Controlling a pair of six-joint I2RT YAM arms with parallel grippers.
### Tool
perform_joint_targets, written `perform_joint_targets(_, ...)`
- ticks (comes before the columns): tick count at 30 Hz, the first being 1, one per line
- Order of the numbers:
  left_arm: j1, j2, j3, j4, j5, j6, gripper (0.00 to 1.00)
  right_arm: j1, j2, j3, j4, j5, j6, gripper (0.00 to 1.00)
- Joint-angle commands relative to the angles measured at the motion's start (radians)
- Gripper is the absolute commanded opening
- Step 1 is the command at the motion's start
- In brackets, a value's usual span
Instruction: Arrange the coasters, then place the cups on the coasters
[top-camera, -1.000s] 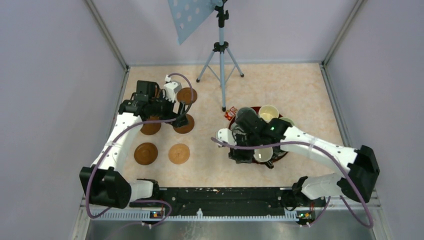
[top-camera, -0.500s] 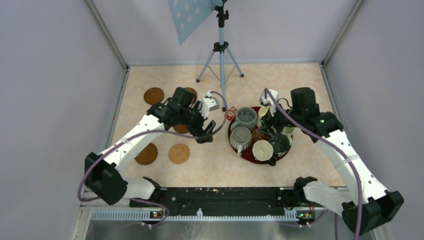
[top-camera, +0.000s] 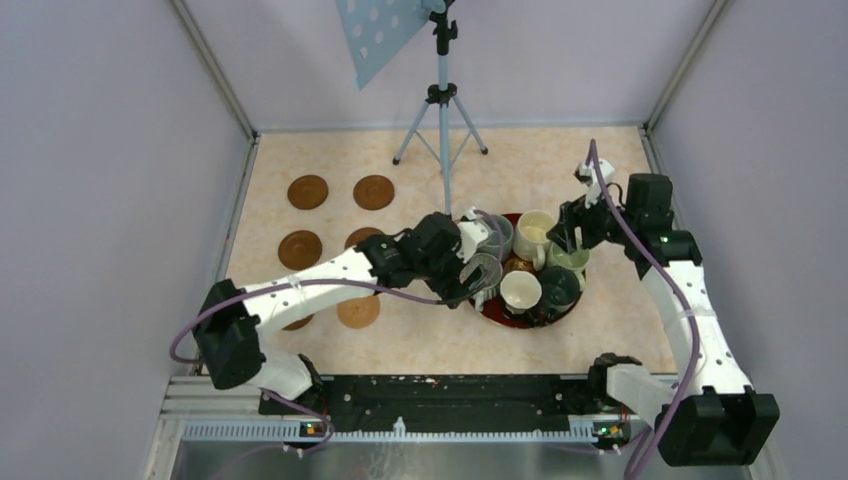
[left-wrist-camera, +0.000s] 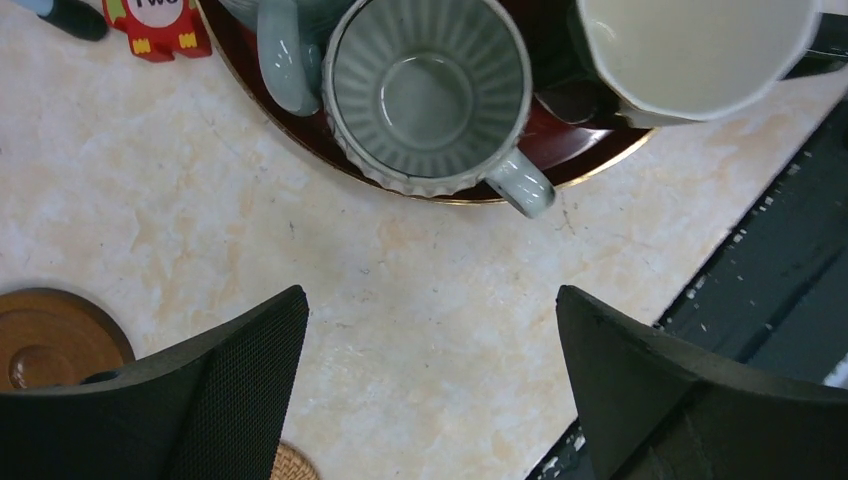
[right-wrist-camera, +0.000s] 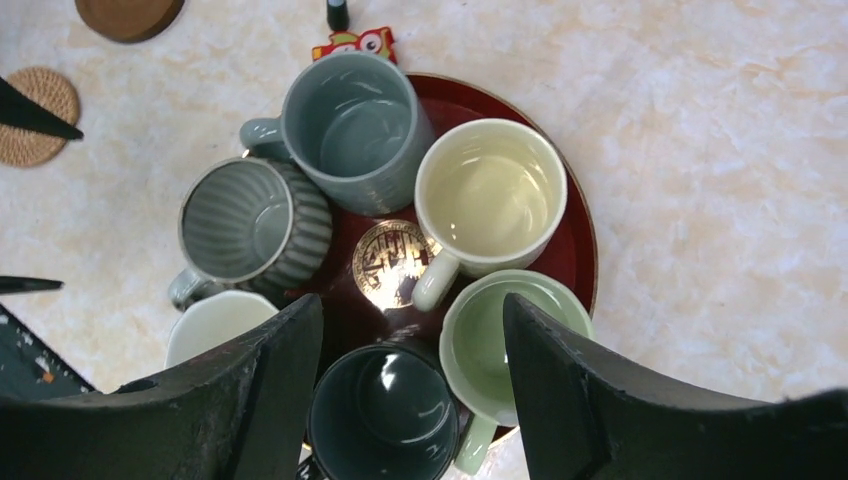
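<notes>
Several cups stand close together in the red tray (right-wrist-camera: 580, 230): grey-green (right-wrist-camera: 350, 125), ribbed grey (right-wrist-camera: 245, 225), cream (right-wrist-camera: 490, 195), pale green (right-wrist-camera: 510, 335), dark teal (right-wrist-camera: 385, 410) and white (right-wrist-camera: 215, 320). My right gripper (right-wrist-camera: 412, 320) hangs open above the dark teal and pale green cups, holding nothing. My left gripper (left-wrist-camera: 430, 330) is wide open over bare table just outside the tray's left rim (left-wrist-camera: 300, 130), with the ribbed grey cup (left-wrist-camera: 428, 90) ahead of it, handle towards me. Several coasters (top-camera: 307, 191) lie on the table's left half; my left arm covers parts of some.
A tripod (top-camera: 443, 100) stands at the back centre, one foot near the tray. A small red owl card (top-camera: 461, 228) lies against the tray's back-left rim. A black rail (top-camera: 440, 390) runs along the near edge. Walls close in both sides.
My left arm swung right, from the coasters to the tray's left edge. My right arm pulled back from the tray's front to its back right, its jaws widening.
</notes>
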Motion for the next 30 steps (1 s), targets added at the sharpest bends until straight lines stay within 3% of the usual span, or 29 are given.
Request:
perform_joint_targets(1,-0.053,0.089,-0.006,0.053,-0.187,-0.138,0.99,-0.062,0.003,-0.019,0.099,-0.019,0.042,0.66)
perform_joint_targets(7,-0.089,0.161,-0.004,0.059,-0.202,-0.228,0.99,-0.098,-0.011,-0.066,0.149,-0.036,0.056,0.66)
perform_joint_targets(19,-0.135,0.239,0.074,0.056,-0.178,-0.266,0.99,-0.102,-0.021,-0.099,0.173,-0.038,0.051,0.66)
perform_joint_targets(30,-0.132,0.327,0.103,0.040,-0.360,-0.293,0.99,-0.102,-0.039,-0.108,0.175,-0.040,0.042,0.66)
